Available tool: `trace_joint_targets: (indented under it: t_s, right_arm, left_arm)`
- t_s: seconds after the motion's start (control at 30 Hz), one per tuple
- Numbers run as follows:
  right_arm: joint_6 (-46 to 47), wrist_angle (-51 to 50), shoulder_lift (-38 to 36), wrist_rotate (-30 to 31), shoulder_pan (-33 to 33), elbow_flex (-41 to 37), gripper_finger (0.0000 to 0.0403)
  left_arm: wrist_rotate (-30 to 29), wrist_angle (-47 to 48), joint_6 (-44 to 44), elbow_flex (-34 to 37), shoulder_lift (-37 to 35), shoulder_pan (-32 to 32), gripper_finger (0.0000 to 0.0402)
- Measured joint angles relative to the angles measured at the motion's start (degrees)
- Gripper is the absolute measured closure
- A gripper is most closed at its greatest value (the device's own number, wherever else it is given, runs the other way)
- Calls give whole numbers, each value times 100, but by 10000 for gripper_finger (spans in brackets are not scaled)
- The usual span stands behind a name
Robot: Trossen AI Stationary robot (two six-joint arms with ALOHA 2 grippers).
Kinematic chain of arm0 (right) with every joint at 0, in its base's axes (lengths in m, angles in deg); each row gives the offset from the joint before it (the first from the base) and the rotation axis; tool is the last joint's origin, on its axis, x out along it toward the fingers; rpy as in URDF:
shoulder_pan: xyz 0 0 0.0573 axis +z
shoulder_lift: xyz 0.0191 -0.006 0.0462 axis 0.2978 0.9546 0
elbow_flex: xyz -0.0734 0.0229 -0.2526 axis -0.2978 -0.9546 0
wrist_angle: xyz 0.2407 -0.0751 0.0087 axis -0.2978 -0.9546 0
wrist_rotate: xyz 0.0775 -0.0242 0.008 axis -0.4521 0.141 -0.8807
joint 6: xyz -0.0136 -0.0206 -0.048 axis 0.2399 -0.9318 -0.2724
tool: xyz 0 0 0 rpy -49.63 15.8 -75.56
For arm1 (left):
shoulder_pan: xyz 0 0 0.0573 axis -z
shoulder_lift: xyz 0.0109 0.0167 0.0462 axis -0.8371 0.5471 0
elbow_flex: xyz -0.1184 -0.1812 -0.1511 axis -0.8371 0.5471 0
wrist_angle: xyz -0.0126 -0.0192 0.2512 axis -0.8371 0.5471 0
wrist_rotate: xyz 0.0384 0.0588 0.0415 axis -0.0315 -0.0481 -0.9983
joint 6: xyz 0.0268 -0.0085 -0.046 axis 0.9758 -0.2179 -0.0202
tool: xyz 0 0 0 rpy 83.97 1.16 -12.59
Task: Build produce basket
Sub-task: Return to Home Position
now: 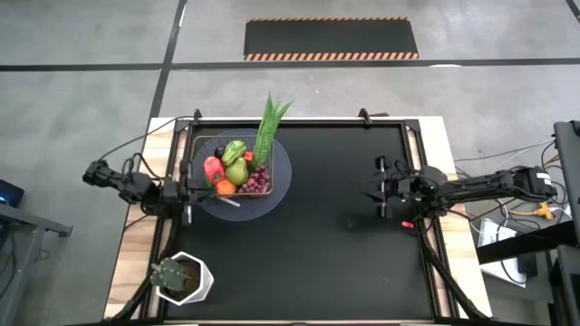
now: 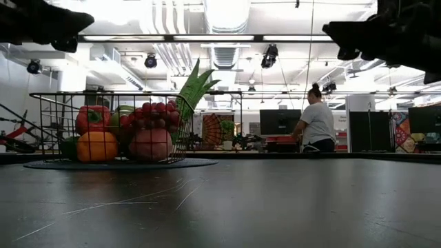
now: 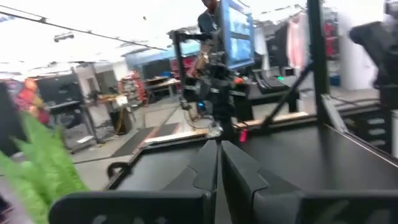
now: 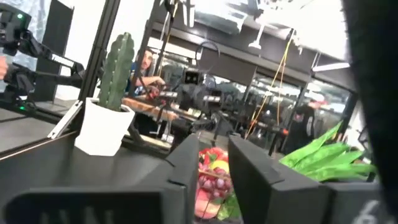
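The dark wire basket (image 1: 194, 145) stands on its round grey disc (image 1: 279, 186) at the table's far left. It holds an orange (image 2: 96, 146), a red pepper (image 1: 214, 168), a green pear (image 1: 237, 172), purple grapes (image 1: 257, 181) and a long green leafy stalk (image 1: 269, 125) that sticks out over the far rim. My left gripper (image 1: 192, 192) is shut and empty, raised beside the basket's left near corner; it also shows in its wrist view (image 3: 219, 163). My right gripper (image 1: 370, 190) is open and empty, raised over the table's right part, pointing toward the basket (image 4: 214, 165).
A white hexagonal pot with a small green plant (image 1: 186, 277) stands at the table's near left corner. The black table top (image 1: 344, 254) lies bare between the basket and my right gripper. A person (image 2: 317, 124) stands in the room beyond the table.
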Motion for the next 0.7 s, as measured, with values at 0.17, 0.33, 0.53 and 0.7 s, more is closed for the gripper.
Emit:
trace_joint_targets:
  t_s: [0.17,0.33,0.53,0.7]
  right_arm:
    - [-151,-6,-312,-31,0,0,361]
    - [-236,-26,-641,-86,2,-2,383]
    - [-301,-49,-993,-88,2,-4,393]
    - [-352,-202,-1370,-317,2,-4,394]
  left_arm:
    - [693,312,-443,161,9,2,399]
    - [821,309,-674,508,-59,2,398]
    - [823,-184,-747,811,-48,2,398]
    - [826,-206,-747,825,-48,1,398]
